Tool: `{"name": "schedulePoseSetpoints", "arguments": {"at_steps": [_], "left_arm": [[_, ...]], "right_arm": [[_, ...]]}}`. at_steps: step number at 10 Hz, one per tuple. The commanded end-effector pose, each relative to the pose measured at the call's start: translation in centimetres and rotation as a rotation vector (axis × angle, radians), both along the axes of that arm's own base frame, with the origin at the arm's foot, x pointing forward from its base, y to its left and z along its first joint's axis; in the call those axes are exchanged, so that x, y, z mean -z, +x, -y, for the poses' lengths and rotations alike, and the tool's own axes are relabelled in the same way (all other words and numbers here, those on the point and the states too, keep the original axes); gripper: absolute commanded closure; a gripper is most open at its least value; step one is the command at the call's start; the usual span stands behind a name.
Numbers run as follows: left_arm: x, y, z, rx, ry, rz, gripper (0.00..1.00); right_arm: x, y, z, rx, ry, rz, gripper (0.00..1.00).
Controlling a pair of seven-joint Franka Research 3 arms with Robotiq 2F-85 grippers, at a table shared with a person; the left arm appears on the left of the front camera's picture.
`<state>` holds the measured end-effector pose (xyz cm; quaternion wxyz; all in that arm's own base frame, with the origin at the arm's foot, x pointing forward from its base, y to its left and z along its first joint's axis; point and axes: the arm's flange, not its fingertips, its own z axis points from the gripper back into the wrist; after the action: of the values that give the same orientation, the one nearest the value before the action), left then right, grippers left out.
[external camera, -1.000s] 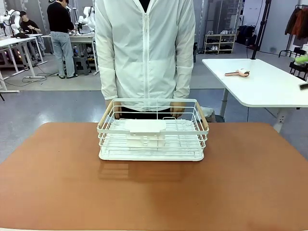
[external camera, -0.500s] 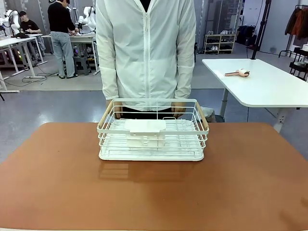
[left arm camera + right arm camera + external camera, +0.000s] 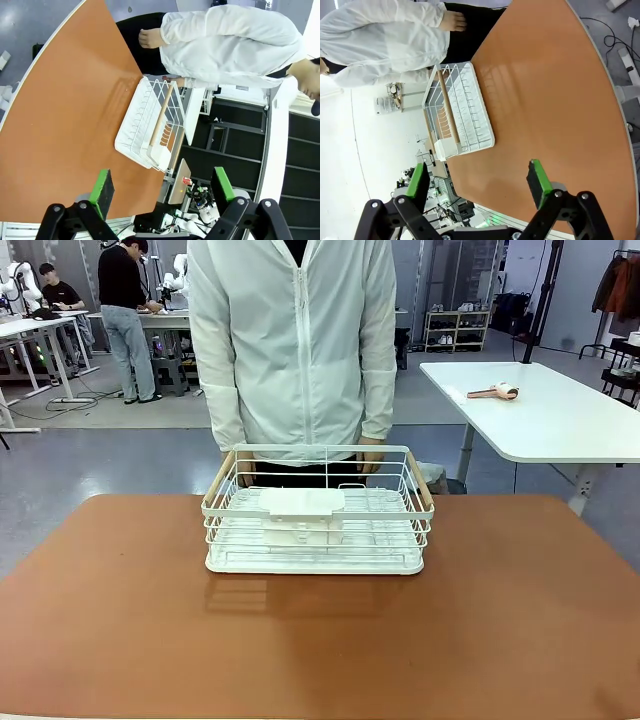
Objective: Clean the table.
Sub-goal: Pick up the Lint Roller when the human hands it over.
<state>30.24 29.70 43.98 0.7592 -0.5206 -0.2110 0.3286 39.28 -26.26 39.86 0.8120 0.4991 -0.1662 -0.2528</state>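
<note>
The left gripper (image 3: 164, 186) stands wide, its green pads (image 3: 104, 187) far apart with nothing between them, hanging above the table (image 3: 65, 115) near its own side of the near edge. The right gripper (image 3: 477, 182) is spread just as wide and carries nothing, its fingertips (image 3: 539, 184) likewise over the table's near edge at the opposite side. Out from both, the reddish-brown table (image 3: 320, 640) runs bare across its near half and out to both side edges. A white wire basket (image 3: 318, 510) with wooden handles at its two ends sits on the table close to the far edge, about midway between the left and right edges; a flat white piece lies across its front rim. Just behind the basket, at the far edge, a person (image 3: 297, 340) in a white zipped jacket stands with both arms down, both hands (image 3: 370, 458) hanging right behind the basket's back rim.
</note>
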Motion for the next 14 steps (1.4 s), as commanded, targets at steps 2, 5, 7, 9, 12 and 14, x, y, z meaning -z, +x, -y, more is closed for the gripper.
{"name": "schedulePoseSetpoints", "arguments": {"at_steps": [2,5,7,9,12,14], "left_arm": [[-0.17,-0.05,-0.27,0.014,-0.001,0.013,0.0],[-0.17,-0.05,-0.27,0.014,-0.001,0.013,0.0],[-0.17,-0.05,-0.27,0.014,-0.001,0.013,0.0],[-0.17,-0.05,-0.27,0.014,-0.001,0.013,0.0],[-0.17,-0.05,-0.27,0.014,-0.001,0.013,0.0],[-0.17,-0.05,-0.27,0.014,-0.001,0.013,0.0]], "right_arm": [[-0.25,-0.06,-0.38,-0.013,0.002,0.008,0.0],[-0.25,-0.06,-0.38,-0.013,0.002,0.008,0.0],[-0.25,-0.06,-0.38,-0.013,0.002,0.008,0.0],[-0.25,-0.06,-0.38,-0.013,0.002,0.008,0.0],[-0.25,-0.06,-0.38,-0.013,0.002,0.008,0.0],[-0.25,-0.06,-0.38,-0.013,0.002,0.008,0.0]]}}
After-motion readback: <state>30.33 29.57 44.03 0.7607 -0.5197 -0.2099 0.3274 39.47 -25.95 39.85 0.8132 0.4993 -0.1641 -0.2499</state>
